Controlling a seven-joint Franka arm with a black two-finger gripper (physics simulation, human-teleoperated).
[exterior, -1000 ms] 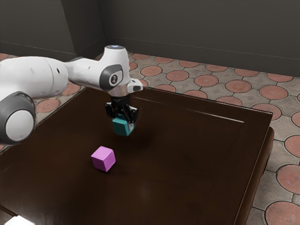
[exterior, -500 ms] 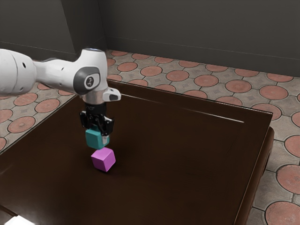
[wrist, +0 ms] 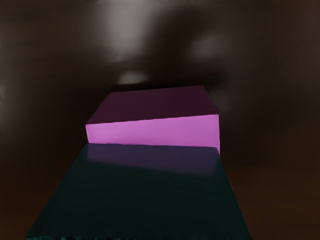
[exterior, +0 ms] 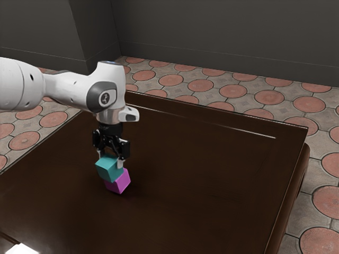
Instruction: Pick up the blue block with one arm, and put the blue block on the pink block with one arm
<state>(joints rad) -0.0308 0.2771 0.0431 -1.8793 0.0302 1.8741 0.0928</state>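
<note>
- Well in from the bench's (exterior: 212,174) edges, left of the exterior view's middle: the blue block (exterior: 107,169) sits on top of the pink block (exterior: 121,183), touching it.
- The blue block is shifted toward the exterior view's left, so it overhangs the pink one on that side; the pink block's right part shows below it.
- The pink block rests flat on the dark brown bench.
- The gripper (exterior: 111,157) hangs straight down just over the stack. Its fingers are spread apart with their tips level with the blue block's top, and they clasp nothing.
- The white arm (exterior: 63,87) reaches in from the exterior view's left.
- Wrist view: the blue block (wrist: 140,200) lies close under the hand, dark teal, with the pink block (wrist: 155,131) jutting out beyond its far edge.
- Round red floor tiles (exterior: 233,90) lie beyond the bench.
</note>
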